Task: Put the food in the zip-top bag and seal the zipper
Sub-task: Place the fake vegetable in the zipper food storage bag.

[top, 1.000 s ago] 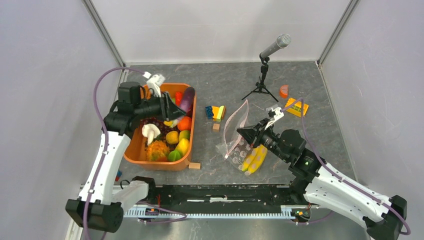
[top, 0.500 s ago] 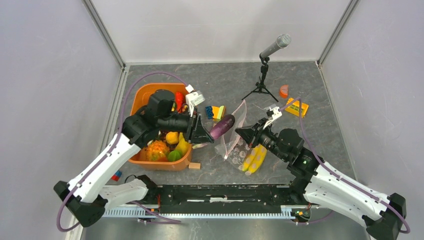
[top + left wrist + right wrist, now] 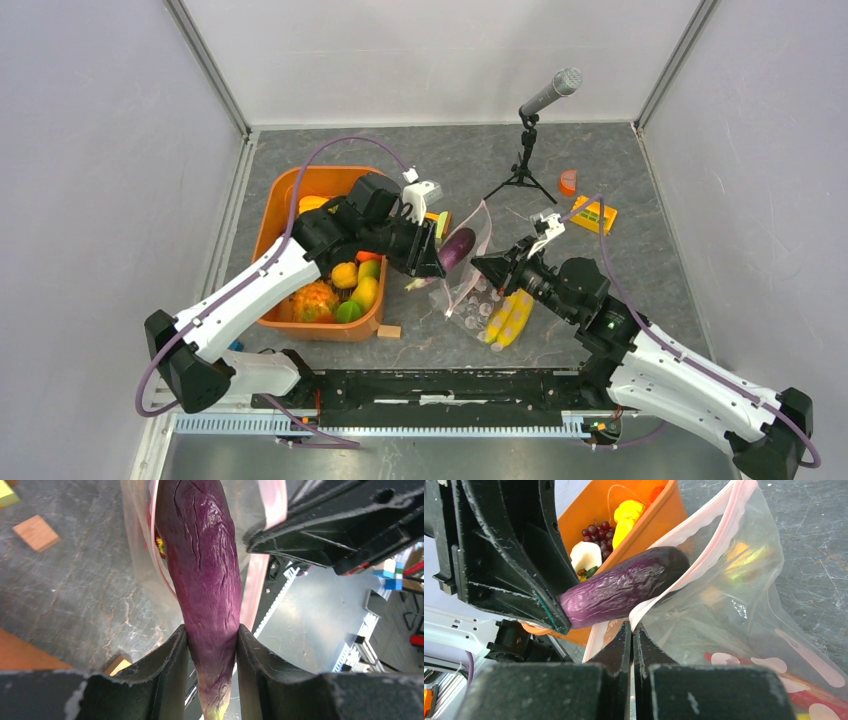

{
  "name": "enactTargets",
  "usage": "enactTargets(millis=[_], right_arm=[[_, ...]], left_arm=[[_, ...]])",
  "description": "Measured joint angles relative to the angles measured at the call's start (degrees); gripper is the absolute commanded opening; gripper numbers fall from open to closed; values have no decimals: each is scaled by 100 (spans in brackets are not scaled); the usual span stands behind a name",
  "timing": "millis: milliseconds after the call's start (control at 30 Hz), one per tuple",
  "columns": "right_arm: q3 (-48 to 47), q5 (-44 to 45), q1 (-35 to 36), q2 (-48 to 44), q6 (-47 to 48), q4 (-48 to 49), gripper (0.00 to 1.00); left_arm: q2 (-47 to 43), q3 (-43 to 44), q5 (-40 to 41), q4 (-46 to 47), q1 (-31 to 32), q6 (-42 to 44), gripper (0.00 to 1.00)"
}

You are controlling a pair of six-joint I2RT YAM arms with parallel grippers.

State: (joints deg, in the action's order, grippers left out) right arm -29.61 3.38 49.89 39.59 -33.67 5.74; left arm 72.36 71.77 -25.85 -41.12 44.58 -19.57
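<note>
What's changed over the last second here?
The left gripper carried the purple eggplant rightward out of the orange tub to the mouth of the zip-top bag. The right gripper stayed shut on the bag's pink edge; the bananas did not move.

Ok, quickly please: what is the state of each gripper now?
Left gripper: closed on the purple eggplant.
Right gripper: closed on the zip-top bag, at its pink mouth edge.

You are looking at one purple eggplant [image 3: 457, 247], one zip-top bag [image 3: 470, 285], one orange tub [image 3: 300, 182], one microphone [image 3: 551, 91], two wooden blocks [image 3: 37, 532].
</note>
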Motion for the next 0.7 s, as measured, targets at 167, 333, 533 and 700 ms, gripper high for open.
enactTargets(millis=[167,333,533,700], right_arm=[[-42,-94,0,-11,20,-15,0],[-105,-262,0,28,114,-20,0],[-313,-675,17,210,463,-28,0],[-625,-804,328,472,839,-87,0]], left_arm=[[87,275,374,-302,31,-44,2],[90,407,636,-522,94,-90,3],[94,560,780,-914,210,-85,4],[155,595,1021,-1189,278,-85,2]])
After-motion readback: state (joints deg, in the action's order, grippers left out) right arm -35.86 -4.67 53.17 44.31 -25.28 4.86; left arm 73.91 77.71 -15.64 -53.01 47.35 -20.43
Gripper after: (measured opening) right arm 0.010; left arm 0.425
